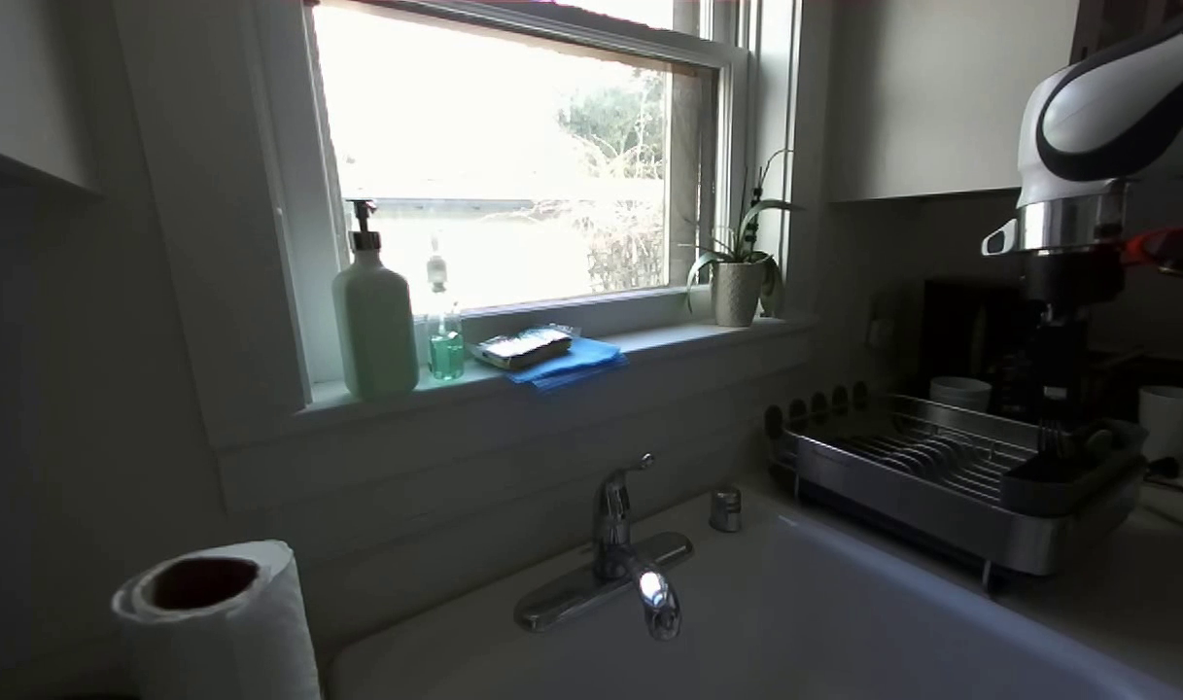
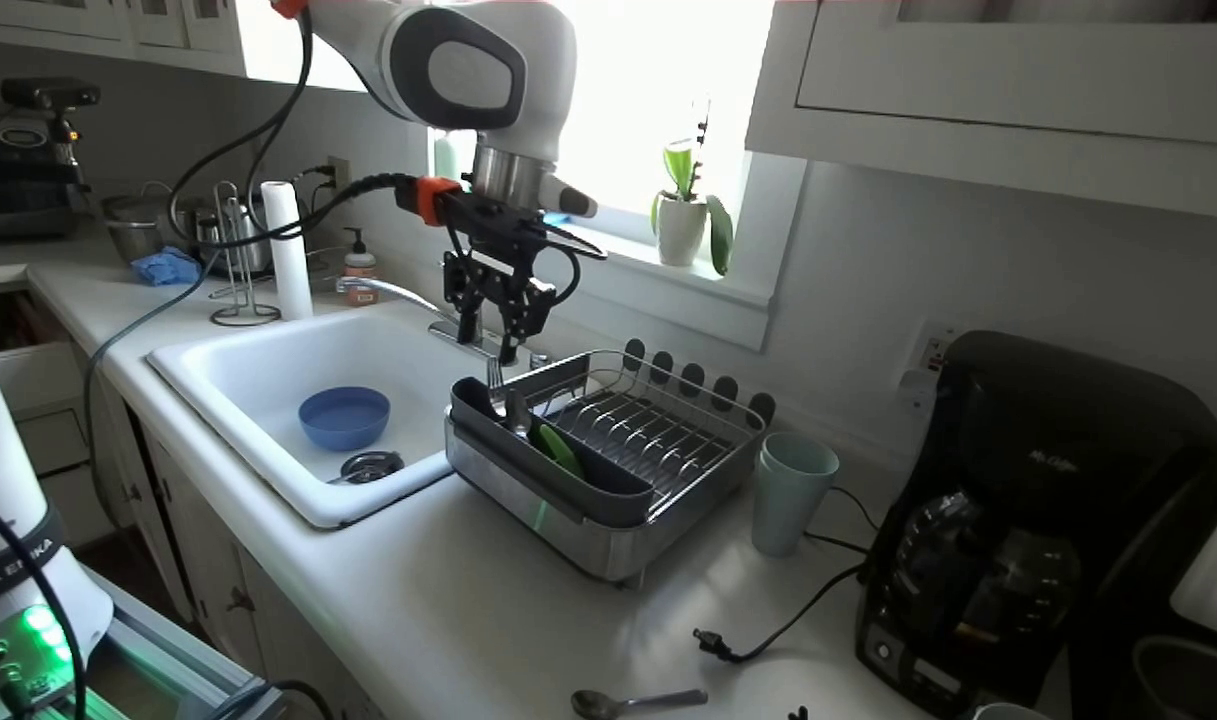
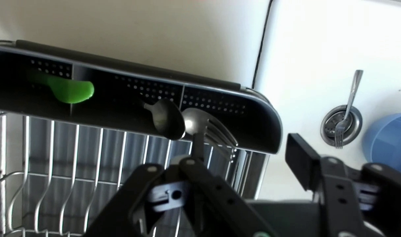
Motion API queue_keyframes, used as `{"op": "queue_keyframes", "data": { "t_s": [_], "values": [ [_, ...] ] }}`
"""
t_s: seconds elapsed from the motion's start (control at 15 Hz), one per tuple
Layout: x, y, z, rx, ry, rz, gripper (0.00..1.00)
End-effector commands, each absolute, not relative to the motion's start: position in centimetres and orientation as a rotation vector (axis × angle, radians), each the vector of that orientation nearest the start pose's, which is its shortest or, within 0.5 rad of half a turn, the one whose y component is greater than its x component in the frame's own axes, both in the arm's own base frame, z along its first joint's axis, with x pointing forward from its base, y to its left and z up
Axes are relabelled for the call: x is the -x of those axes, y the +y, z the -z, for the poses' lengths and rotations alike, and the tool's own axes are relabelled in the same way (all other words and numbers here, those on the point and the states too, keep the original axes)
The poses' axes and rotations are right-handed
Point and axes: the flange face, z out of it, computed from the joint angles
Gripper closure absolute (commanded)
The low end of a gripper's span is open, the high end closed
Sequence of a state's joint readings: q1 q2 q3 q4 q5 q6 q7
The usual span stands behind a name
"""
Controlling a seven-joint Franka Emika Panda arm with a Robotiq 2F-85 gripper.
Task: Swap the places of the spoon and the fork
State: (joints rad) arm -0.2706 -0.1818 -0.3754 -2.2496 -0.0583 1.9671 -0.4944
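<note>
- Gripper, jaws apart: lower half, wrist view.
- Fork, in caddy: centre.
- Spoon, in caddy: left of fork.
- Second fork, over drain: right.

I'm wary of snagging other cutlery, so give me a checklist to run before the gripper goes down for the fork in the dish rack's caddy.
1. Gripper open and unloaded: ok; its jaws stand apart, holding nothing.
2. Fork centred in the gap: not ok; in the wrist view one finger overlaps its head.
3. Spoon apart from the fork: cannot tell; their heads meet in the wrist view, but contact is unclear.
4. Fork's compartment in the caddy known: cannot tell; its handle end is hidden.
5. No lookalikes around: not ok; a second fork lies partly over the drain, and a second spoon lies on the counter.
</note>
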Motion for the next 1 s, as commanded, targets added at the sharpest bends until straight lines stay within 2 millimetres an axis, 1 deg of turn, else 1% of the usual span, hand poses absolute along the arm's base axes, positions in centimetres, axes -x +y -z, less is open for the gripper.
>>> {"op": "queue_keyframes", "data": {
  "t_s": [0.0,0.07,0.13,0.2,0.27,0.4,0.6,0.8,0.93],
  "values": [
    [-38.24,-29.05,-41.97,3.043,0.212,-0.188,0.32],
    [-38.29,-29.04,-41.81,3.042,0.212,-0.196,0.48],
    [-38.32,-29.02,-41.69,3.041,0.216,-0.203,0.50],
    [-38.36,-29.05,-41.57,3.042,0.218,-0.209,0.55],
    [-38.40,-29.15,-41.54,3.046,0.222,-0.214,0.65],
    [-38.33,-29.42,-41.45,3.056,0.243,-0.217,0.77],
    [-38.27,-29.68,-41.46,3.073,0.283,-0.225,1.00],
    [-38.27,-29.78,-41.69,3.089,0.308,-0.235,1.00],
    [-38.27,-29.94,-42.27,3.108,0.314,-0.237,1.00]
  ]
}}
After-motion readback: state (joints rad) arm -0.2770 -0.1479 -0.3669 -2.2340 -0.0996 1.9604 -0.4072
